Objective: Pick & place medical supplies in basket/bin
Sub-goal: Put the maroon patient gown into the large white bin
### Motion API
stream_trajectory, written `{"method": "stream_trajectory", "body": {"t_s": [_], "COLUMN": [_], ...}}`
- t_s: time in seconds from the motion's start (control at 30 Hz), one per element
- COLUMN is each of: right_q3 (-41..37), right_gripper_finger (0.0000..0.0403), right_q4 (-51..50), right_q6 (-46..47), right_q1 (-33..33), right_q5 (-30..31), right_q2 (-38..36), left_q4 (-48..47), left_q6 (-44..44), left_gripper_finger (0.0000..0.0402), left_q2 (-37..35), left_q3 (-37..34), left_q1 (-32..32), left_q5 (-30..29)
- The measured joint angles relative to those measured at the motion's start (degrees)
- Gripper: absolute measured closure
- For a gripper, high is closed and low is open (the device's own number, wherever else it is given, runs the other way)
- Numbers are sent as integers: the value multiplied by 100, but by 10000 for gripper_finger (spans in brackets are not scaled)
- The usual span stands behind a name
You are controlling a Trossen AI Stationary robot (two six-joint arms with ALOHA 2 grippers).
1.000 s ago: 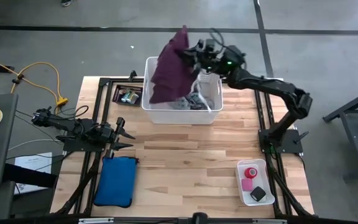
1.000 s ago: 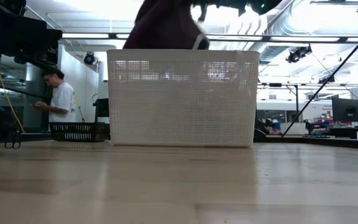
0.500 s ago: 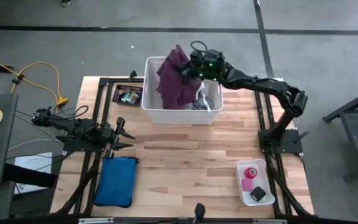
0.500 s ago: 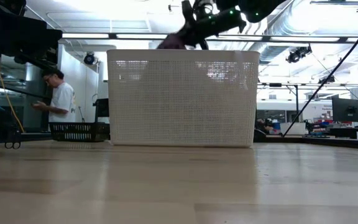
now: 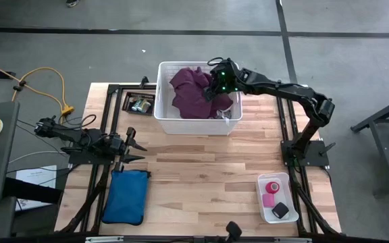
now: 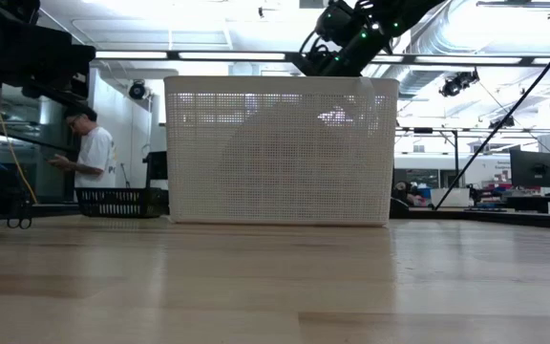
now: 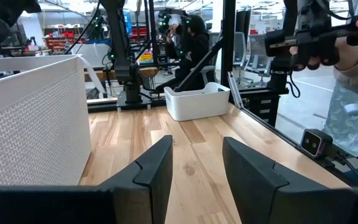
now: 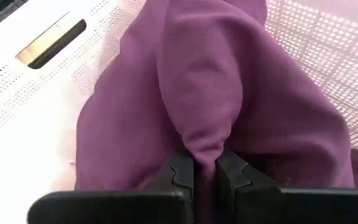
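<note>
Purple cloth (image 5: 192,98) lies bunched inside the white basket (image 5: 165,120) at the table's far edge, a fold clamped between the right gripper's (image 5: 213,90) fingers. One pink tape roll (image 5: 273,187) and one small black block (image 5: 280,210) sit in the near-right tray (image 5: 264,206). Left gripper (image 5: 138,146) rests at left, fingers apart.

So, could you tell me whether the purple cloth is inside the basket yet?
Inside: the purple cloth lies bunched within the white basket, pinched by the right gripper.
</note>
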Motion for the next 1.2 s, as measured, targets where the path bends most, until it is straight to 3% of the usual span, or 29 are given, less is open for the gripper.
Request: {"method": "stream_trajectory", "body": {"t_s": [0.23, 0.53, 0.73, 1.2], "right_q3": [0, 0, -7, -4], "right_gripper_finger": [368, 365, 362, 233], "right_q4": [9, -749, -680, -530], "right_q6": [3, -43, -320, -479], "right_q1": [7, 5, 4, 12], "right_q5": [-171, 781, 602, 661], "right_q2": [0, 0, -114, -878], "left_q4": [0, 0, 0, 0], "left_q6": [-1, -1, -1, -1], "left_gripper_finger": [267, 267, 267, 267], "left_q2": [0, 0, 0, 1], "left_q3": [0, 0, 0, 0], "left_q1": [-1, 0, 0, 1], "left_q5": [-1, -2, -1, 0]}}
